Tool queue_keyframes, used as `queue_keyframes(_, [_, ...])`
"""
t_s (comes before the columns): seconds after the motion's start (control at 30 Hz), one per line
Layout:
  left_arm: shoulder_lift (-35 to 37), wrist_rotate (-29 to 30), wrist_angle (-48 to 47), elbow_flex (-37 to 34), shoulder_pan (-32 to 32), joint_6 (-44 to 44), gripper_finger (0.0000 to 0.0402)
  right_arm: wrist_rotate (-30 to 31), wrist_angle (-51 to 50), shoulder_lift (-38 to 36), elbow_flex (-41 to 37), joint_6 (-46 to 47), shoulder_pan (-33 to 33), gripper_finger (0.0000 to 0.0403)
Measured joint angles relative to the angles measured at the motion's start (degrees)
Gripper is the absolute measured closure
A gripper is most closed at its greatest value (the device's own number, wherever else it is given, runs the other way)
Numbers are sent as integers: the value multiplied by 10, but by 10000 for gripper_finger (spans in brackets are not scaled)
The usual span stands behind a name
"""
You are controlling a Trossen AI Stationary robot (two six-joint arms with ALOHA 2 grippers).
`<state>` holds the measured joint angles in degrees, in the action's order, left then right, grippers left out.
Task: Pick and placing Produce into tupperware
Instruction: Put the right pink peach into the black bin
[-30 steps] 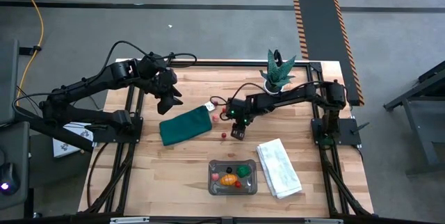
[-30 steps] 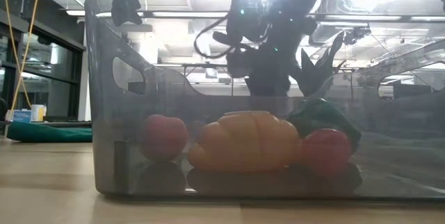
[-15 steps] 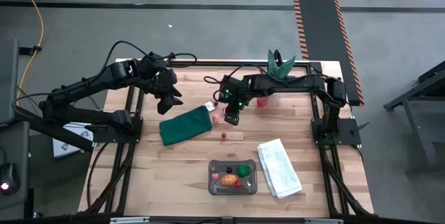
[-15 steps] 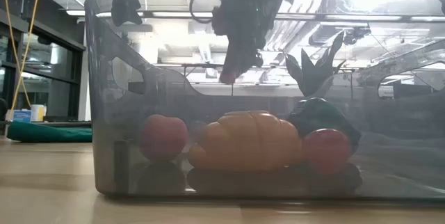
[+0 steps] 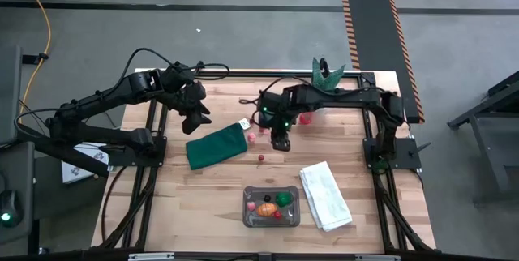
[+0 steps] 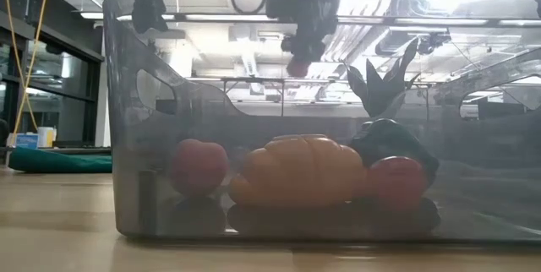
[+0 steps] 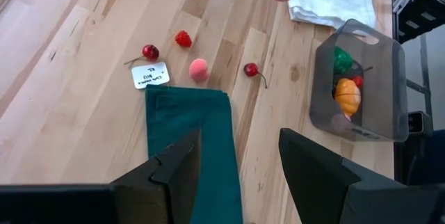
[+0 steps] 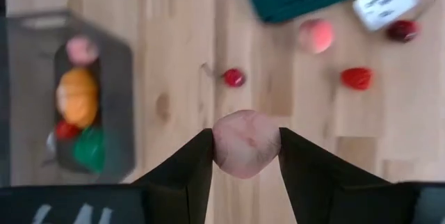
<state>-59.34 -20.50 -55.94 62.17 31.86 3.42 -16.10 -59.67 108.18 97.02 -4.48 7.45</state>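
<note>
Tupperware [image 5: 272, 207] sits near the tabletop's front edge, partly filled. We judge the right gripper [image 8: 246, 156], clamping a pale pink fruit [image 8: 245, 142], probably a peach, must carry it there; the left gripper [image 7: 238, 156] waits open.

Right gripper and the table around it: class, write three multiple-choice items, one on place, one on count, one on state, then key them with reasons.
1. Where does the folded white towel lie?
A. right of the tupperware
B. under the green cloth
C. inside the tupperware

2. How many loose pieces lie near the paper tag in the right wrist view?
A. one
B. four
C. nine

3. The right gripper is:
A. empty
B. holding a pale pink piece
C. holding the tag

Key: A, it lies beside the tupperware; B, four lie on the wood; C is wrong, B: the pale pink piece sits between its fingers.
</note>
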Motion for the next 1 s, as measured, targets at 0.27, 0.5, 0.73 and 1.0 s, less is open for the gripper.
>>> queue_keyframes(0.27, [0, -34, -21, 0, 0, 22, 220, -28, -24, 0, 1, -11, -50, 263])
queue_keyframes(0.5, [0, -60, -64, 0, 0, 44, 220, -45, -23, 0, 1, 4, -108, 263])
queue_keyframes(0.73, [0, -85, -66, 0, 0, 78, 220, -45, 0, 0, 1, 45, -174, 263])
queue_keyframes(1.0, [0, -84, -67, 0, 0, 96, 220, -3, 60, 0, 1, 117, -243, 263])
